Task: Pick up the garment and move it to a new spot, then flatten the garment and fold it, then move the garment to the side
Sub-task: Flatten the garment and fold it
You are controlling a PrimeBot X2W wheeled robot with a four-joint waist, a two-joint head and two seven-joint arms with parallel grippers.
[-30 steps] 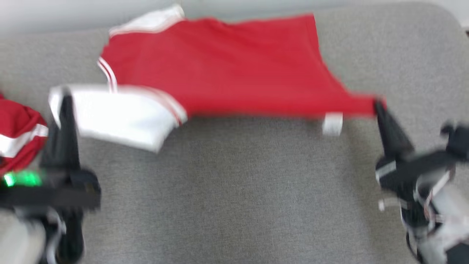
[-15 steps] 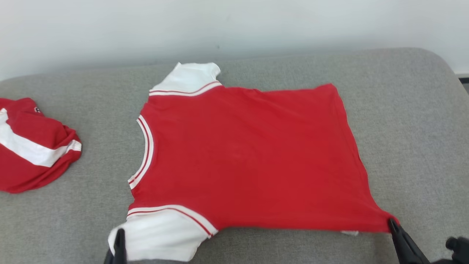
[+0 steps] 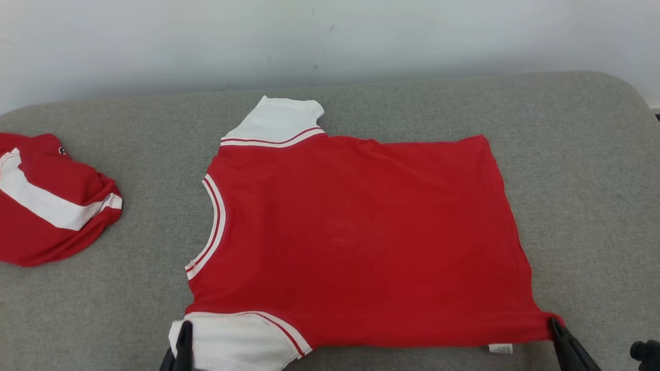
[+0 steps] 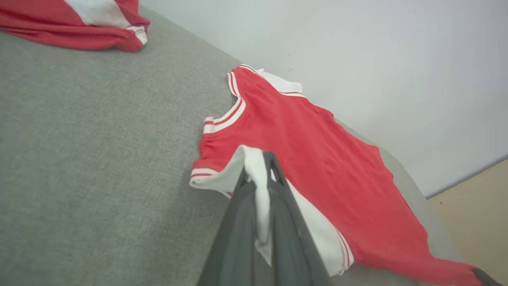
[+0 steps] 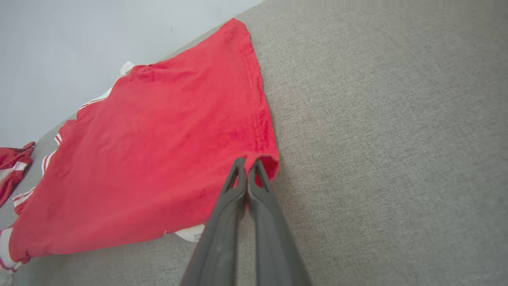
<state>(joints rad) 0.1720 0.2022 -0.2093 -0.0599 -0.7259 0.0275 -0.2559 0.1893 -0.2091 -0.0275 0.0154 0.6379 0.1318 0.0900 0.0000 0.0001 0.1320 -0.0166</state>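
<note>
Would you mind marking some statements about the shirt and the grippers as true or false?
1. The left gripper pinches the white sleeve of the shirt. True.
2. The right gripper hangs open above the shirt. False: it is shut on the red hem corner.
3. Another red garment lies crumpled on the robot's left. True.
4. The shirt is folded in half. False: it lies spread out on the grey cushion.

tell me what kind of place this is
Probably a plain indoor room, home or test set-up: a grey upholstered cushion, like a sofa or bed, against a bare white wall, with a red shirt spread on it.
</note>
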